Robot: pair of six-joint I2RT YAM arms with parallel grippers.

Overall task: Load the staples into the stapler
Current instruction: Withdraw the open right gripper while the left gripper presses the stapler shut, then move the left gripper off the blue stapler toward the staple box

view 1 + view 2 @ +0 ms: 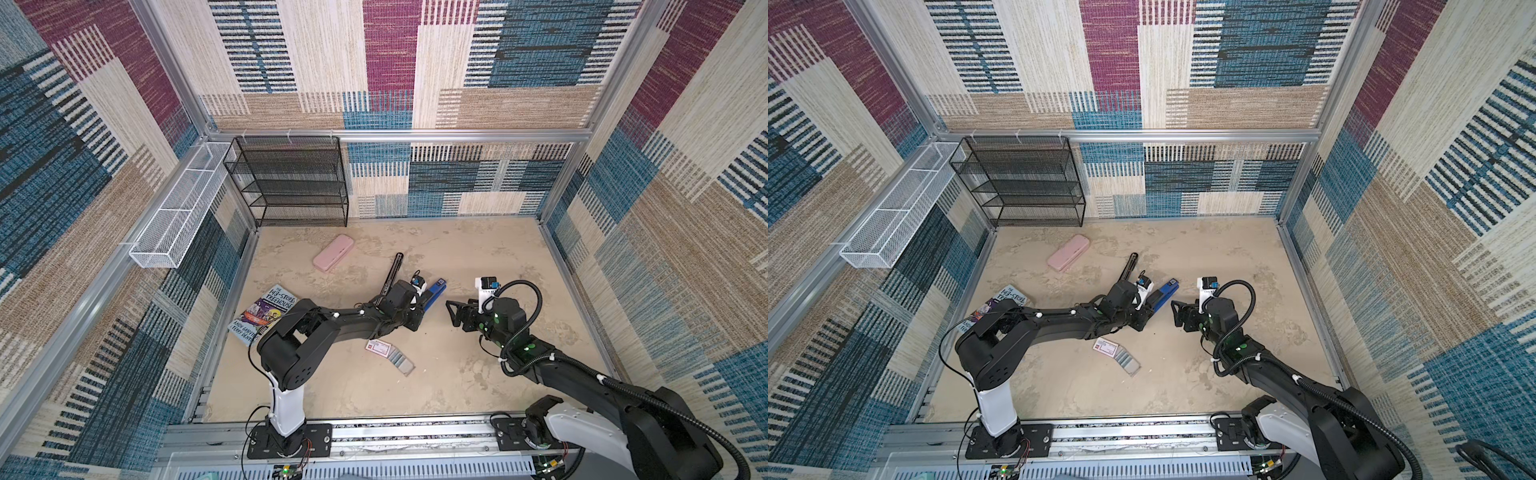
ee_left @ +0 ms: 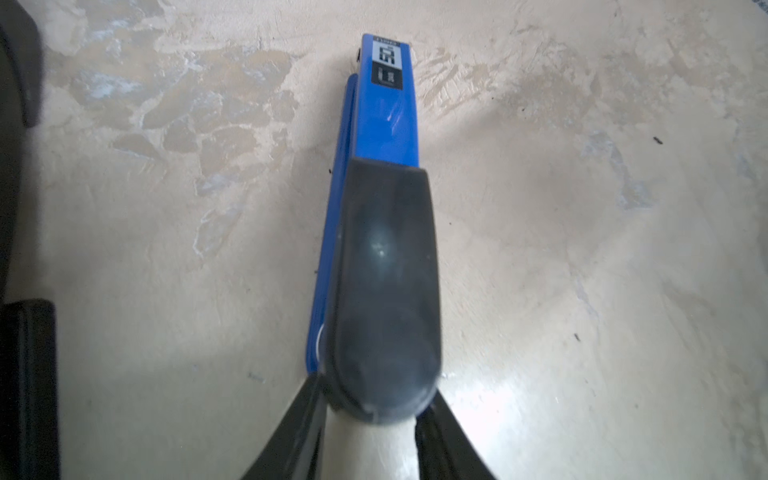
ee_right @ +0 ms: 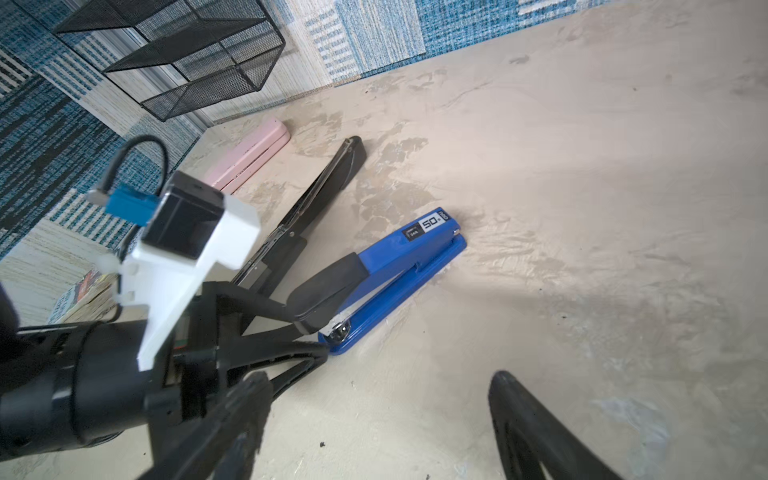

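Observation:
A blue stapler (image 1: 434,293) (image 1: 1165,293) (image 2: 386,116) (image 3: 411,253) with a black handle lies closed on the table. My left gripper (image 1: 420,311) (image 1: 1148,312) (image 2: 374,390) (image 3: 318,338) straddles its front end, one finger close against each side. Whether the fingers press on it does not show. A black stapler (image 1: 394,272) (image 3: 328,183) lies folded out flat beside my left wrist. The staples (image 1: 400,360) (image 1: 1128,360) lie as grey strips next to their white box (image 1: 379,347), nearer the front. My right gripper (image 1: 451,314) (image 1: 1176,316) (image 3: 378,380) hangs open and empty right of the blue stapler.
A pink oblong case (image 1: 333,258) (image 3: 249,158) lies further back. A book (image 1: 264,313) sits by the left wall under my left arm. A black mesh shelf (image 1: 291,183) stands at the back left. A white wire basket (image 1: 178,208) hangs on the left wall.

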